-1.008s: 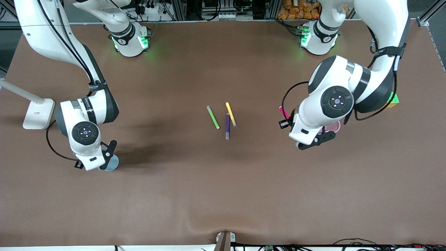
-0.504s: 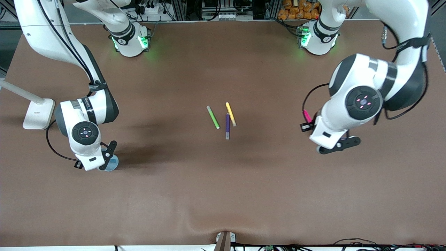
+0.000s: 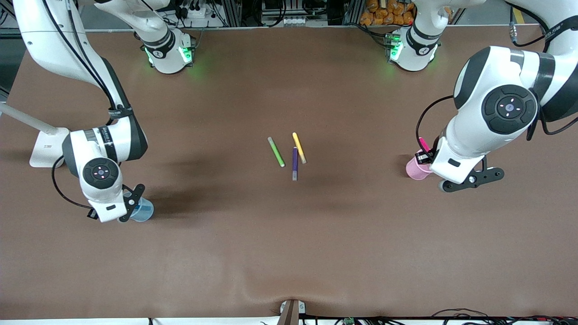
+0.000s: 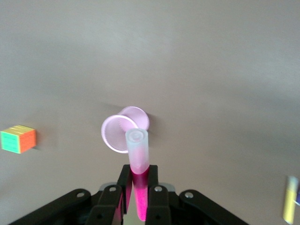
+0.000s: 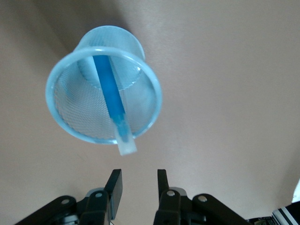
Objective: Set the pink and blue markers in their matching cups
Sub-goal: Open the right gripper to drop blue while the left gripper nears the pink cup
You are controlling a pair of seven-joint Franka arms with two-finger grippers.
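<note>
Left gripper (image 4: 137, 199) clamped on magenta-pink felt-tip marker (image 4: 138, 161) above pale pink translucent cup (image 4: 125, 129), risking a rim strike or tip-over if misaligned; right gripper (image 5: 137, 187) parted, empty above pale blue translucent cup (image 5: 104, 84) containing leaning sky-blue marker (image 5: 109, 101).

Brown table (image 3: 289, 253); white lamp base (image 3: 47, 146) at edge.

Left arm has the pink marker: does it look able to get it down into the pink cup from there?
Probably yes. The left gripper is shut on the pink marker, whose pale end is held high above the pink cup. The cup's mouth is open and nothing sits between them, though the marker looks slightly off the rim's centre.
</note>
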